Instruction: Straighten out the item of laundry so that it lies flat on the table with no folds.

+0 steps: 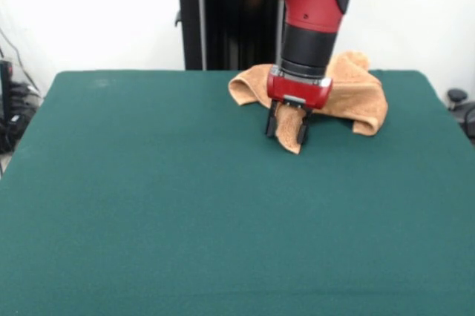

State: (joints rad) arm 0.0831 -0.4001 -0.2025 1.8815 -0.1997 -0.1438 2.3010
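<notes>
Item one: the towel [356,90], orange-tan terry cloth, crumpled and bunched rather than flat. It sits at the far side of the table [148,205], right of centre, close to the far edge. The heap is wider than it is deep, its long axis running left to right. A rolled fold forms the left end; the right end drops in a thicker lobe toward the near right. One corner or flap hangs forward from the middle of the heap and points toward the near side, its tip just above or touching the felt; I cannot tell which. No woven band can be made out in the folds.

Item two: the gripper [287,129], black, mounted below a red collar with a pale strip on the arm [308,4]. The arm is red with a black wrist section and comes down almost vertically over the left-centre part of the heap. The two dark fingers [272,123] stand either side of the hanging flap, spread wide open with the cloth between them.

Item three: the table, dark green felt top, wide, bare over the whole near and left portions.

Item four: background. A white wall, a black upright column behind the arm, dark cables and equipment at the left edge, a dark object at the right edge.

Writing: no brand, label or lettering can be read on the towel, arm or table.
</notes>
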